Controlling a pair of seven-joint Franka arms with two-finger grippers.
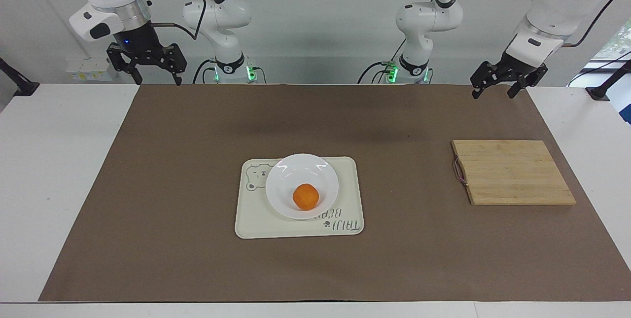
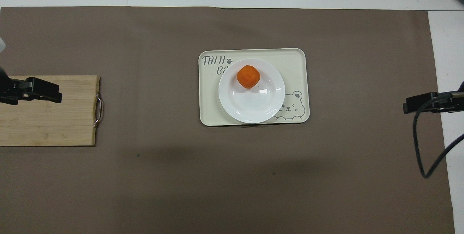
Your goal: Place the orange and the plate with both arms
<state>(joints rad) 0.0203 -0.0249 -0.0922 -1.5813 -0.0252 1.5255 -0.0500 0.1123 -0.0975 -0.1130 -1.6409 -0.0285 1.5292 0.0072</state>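
Observation:
The orange (image 1: 305, 196) (image 2: 248, 77) lies in the white plate (image 1: 301, 169) (image 2: 253, 109), toward the plate's edge farther from the robots. The plate rests on a cream tray with a bear drawing (image 1: 256, 222) (image 2: 295, 60) in the middle of the brown mat. My right gripper (image 1: 157, 80) hangs open and empty over the mat's side edge at the right arm's end. My left gripper (image 1: 494, 93) hangs open and empty over the mat's side at the left arm's end. Both are well away from the plate.
A bamboo cutting board (image 1: 512, 172) (image 2: 65, 125) with a small metal handle lies on the mat toward the left arm's end. In the overhead view, the raised left gripper's finger (image 2: 43, 89) covers part of it. Bare brown mat (image 1: 172, 185) surrounds the tray.

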